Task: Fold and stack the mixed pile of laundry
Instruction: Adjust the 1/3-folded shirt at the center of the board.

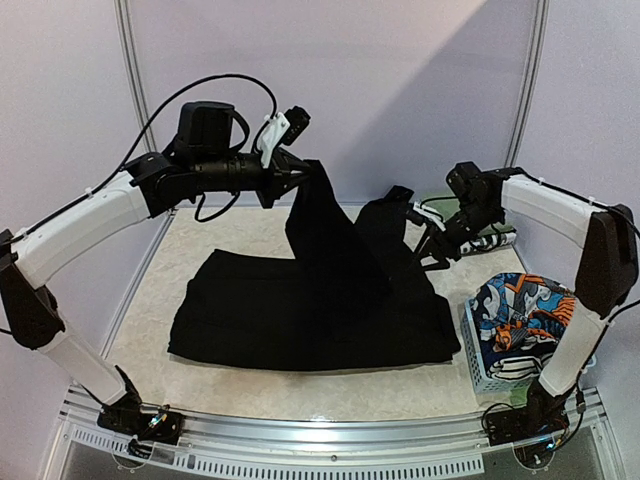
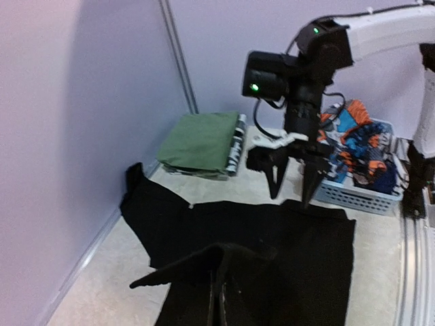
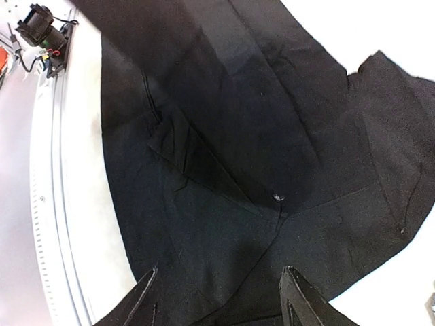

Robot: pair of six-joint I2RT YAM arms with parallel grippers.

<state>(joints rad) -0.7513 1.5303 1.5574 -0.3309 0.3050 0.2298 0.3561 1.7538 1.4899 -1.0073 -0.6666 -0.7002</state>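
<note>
A large plain black garment [image 1: 300, 310] lies spread on the table. My left gripper [image 1: 300, 170] is shut on a fold of it and holds it lifted well above the table; in the left wrist view the cloth [image 2: 224, 265] bunches at the closed fingers. My right gripper [image 1: 438, 250] is open and empty just above the garment's right part [image 3: 224, 136]; it also shows in the left wrist view [image 2: 291, 178]. The orange-blue-white cartoon-print piece [image 1: 525, 310] lies in the basket. A black-and-white printed piece [image 2: 238, 142] sits beside the folded green cloth.
A pale blue lattice basket [image 1: 490, 375] stands at the right front, also in the left wrist view [image 2: 353, 193]. A folded olive-green cloth [image 2: 200, 142] lies at the back by the wall. A metal rail [image 1: 330, 440] runs along the near edge.
</note>
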